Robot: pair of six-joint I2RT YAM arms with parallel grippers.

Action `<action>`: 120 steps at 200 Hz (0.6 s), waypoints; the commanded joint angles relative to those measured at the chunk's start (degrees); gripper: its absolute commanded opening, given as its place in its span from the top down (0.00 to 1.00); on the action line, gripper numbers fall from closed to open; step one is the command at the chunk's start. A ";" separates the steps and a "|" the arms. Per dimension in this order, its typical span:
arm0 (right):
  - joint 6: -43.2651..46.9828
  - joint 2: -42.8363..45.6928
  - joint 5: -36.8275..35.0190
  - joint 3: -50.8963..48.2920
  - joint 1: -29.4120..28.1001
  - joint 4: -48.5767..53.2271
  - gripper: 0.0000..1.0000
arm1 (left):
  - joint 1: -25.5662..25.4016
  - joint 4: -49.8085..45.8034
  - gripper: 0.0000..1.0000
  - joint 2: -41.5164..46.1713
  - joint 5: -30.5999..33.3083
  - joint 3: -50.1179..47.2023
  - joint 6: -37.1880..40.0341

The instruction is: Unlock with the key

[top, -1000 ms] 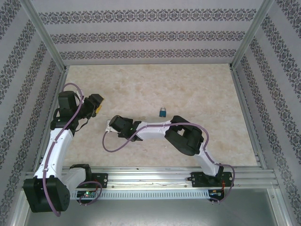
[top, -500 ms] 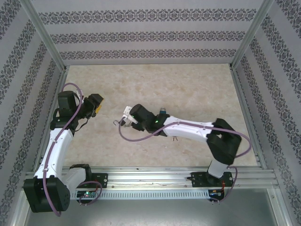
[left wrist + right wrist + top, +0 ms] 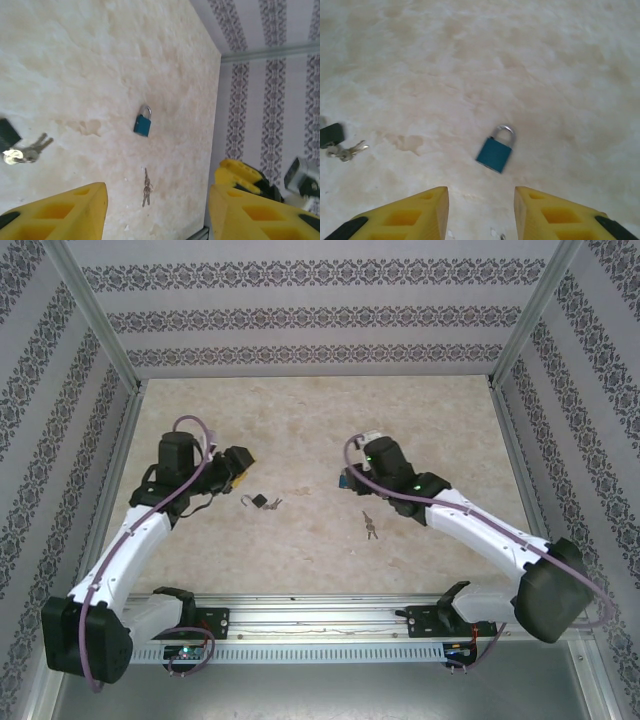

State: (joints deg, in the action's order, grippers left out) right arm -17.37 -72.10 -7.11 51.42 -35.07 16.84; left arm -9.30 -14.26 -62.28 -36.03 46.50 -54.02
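Now, your right gripper (image 3: 480,197) hung empty, jaws part-open, the padlock (image 3: 495,152) just ahead at twelve o'clock — shackle toward one. The left gripper (image 3: 157,200) gaped empty, farther off; keys (image 3: 371,525) lay at the padlock's five o'clock.

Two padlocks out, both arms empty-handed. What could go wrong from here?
1. Mix-up: a blue padlock, a black padlock with a key bunch beside it, and loose keys are all out, so the wrong key may get tried.
2. The loose keys lie flat on the table, so fingers may slip off them.
3. The right gripper hovers near the blue padlock, which lies loose and may skid when pushed.
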 commanded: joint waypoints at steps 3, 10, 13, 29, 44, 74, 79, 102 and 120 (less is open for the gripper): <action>-9.29 1.87 7.26 -3.11 4.90 3.12 0.58 | -4.41 4.47 0.45 -3.01 3.20 0.56 0.66; -10.09 1.66 8.16 -3.09 5.98 3.71 0.55 | -5.48 4.38 0.45 -4.16 3.74 1.12 1.03; -10.47 1.50 8.37 -3.00 6.35 4.11 0.55 | -5.92 4.34 0.45 -4.61 4.01 1.40 1.16; -12.62 0.24 10.45 -2.64 8.73 5.77 0.56 | -8.51 3.06 0.45 -7.65 5.86 3.69 2.13; -13.38 -1.73 10.67 -2.05 9.57 7.90 0.59 | -10.78 2.39 0.45 -10.46 6.88 5.66 3.01; -14.30 -5.63 11.95 -2.37 9.27 9.75 0.62 | -13.50 3.31 0.45 -14.21 7.42 7.03 3.14; -14.74 -6.30 11.80 -2.52 9.11 9.87 0.62 | -13.78 3.58 0.46 -14.51 7.46 7.04 2.98; -15.32 -9.82 10.41 -3.03 7.08 9.98 0.60 | -14.04 4.68 0.46 -14.72 7.58 5.95 2.09; -16.26 -12.63 10.27 -3.32 5.60 9.54 0.59 | -14.01 4.46 0.46 -14.08 7.89 5.32 2.12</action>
State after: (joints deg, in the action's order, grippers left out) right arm -31.40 -81.80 3.11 48.95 -27.64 25.17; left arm -22.87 -11.92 -77.01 -29.47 52.14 -52.51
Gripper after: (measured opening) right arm 0.408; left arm 0.543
